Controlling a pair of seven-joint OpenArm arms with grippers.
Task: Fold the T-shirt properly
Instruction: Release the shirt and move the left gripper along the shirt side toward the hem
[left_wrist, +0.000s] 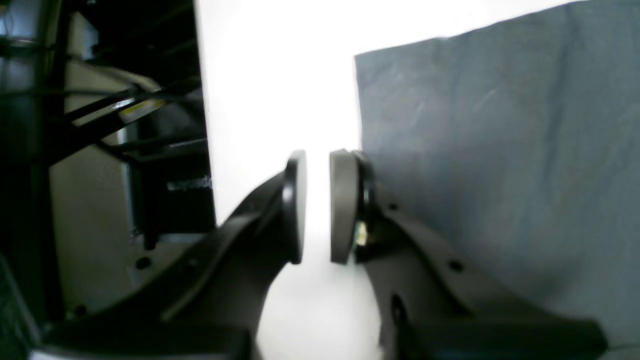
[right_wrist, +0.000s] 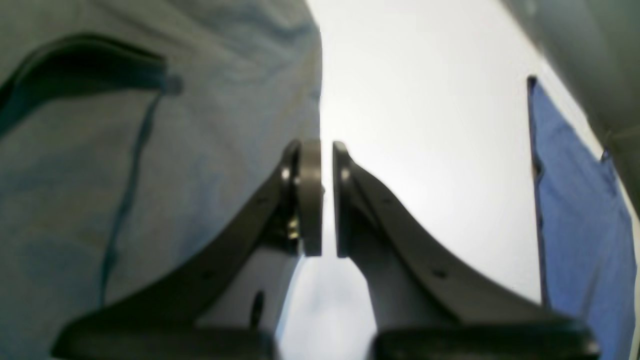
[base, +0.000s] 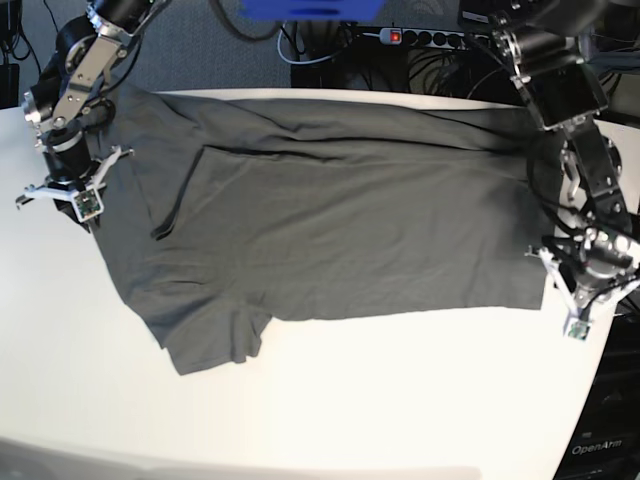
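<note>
The T-shirt (base: 330, 230) lies spread on the white table (base: 380, 400) between my grippers — left gripper (left_wrist: 317, 207) and right gripper (right_wrist: 322, 197) each slightly parted, empty, beside its edges.

White table (base: 330, 390), blue obj (base: 310, 8) + power strip (base: 420, 38) behind far edge.

T-shirt (base: 340, 225): lies spread across the middle of the white tabletop (base: 380, 400), covering most of it.
Near side of the T-shirt: broad bare strip, unobstructed.
Far side of the T-shirt: power strip (base: 440, 38) and cables at the tabletop edge.
Left claw (left_wrist: 317, 205): over bare tabletop just beside the T-shirt's hem edge, narrow gap between pads.
Right claw (right_wrist: 322, 197): at the opposite edge, narrow gap between pads; blue cloth (right_wrist: 580, 210) well apart.
</note>
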